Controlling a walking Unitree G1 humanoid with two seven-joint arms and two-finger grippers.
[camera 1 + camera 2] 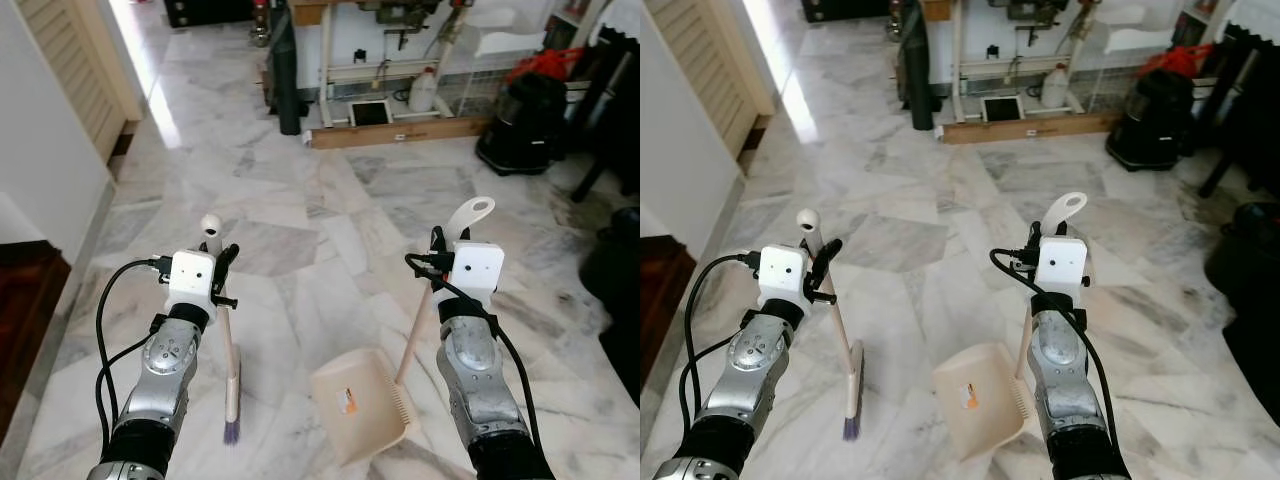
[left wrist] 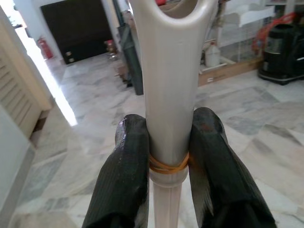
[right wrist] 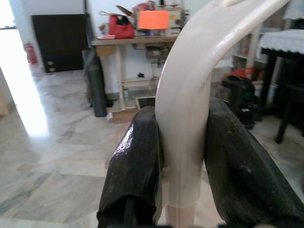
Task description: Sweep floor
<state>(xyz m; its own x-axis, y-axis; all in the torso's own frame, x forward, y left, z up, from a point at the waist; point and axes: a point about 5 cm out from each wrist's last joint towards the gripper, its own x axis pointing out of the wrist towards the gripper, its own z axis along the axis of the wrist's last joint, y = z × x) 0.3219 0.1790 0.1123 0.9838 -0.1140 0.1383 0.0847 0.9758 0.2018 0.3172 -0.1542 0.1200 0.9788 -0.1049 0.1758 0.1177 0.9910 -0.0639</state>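
Observation:
My left gripper [image 2: 168, 142] is shut on the cream handle of a small broom [image 1: 229, 350]. The broom stands upright, its purple bristles [image 1: 232, 432] touching the marble floor [image 1: 300, 230]. My right gripper [image 3: 183, 142] is shut on the curved cream handle of a dustpan [image 1: 362, 402]. The dustpan's beige tray rests on the floor between my two arms, just right of the broom head. In both wrist views the black fingers [image 2: 128, 171] clamp each handle from both sides.
A white wall and a louvred door [image 1: 70, 70] run along the left. Ahead stand a sewing table [image 1: 370, 40], a dark rolled item [image 1: 288, 80] and a wooden board [image 1: 400, 132]. A black vacuum [image 1: 525, 120] and dark furniture [image 1: 610, 110] crowd the right.

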